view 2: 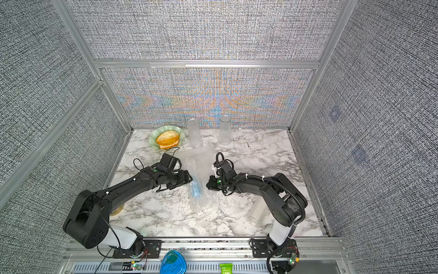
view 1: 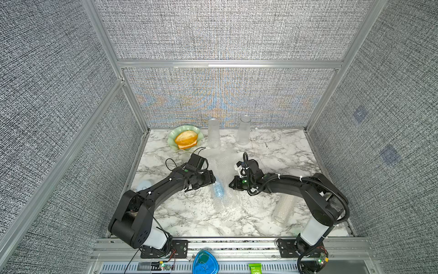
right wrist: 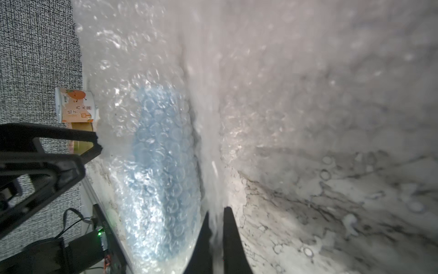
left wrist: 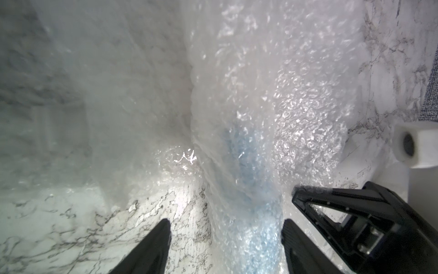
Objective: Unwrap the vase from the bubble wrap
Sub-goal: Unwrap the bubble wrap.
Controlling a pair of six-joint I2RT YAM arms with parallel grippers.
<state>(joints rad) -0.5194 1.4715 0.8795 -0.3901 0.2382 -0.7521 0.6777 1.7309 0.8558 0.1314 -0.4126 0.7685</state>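
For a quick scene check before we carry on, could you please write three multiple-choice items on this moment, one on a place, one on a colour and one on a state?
1. Where does the wrapped vase lie?
A. between the two pincers
B. in the green dish
C. against the back wall

2. What colour shows through the bubble wrap?
A. red
B. light blue
C. black

3. How does the right pincer stand?
A. wide open above the table
B. shut on a clear cup
C. shut on the bubble wrap

Answers:
1 A: in both top views the bundle lies between the left pincer and the right one.
2 B: both wrist views show a pale blue body under the bubbles.
3 C: in the right wrist view its fingers meet on a fold of the sheet, while the left pincer stands open around the bundle.
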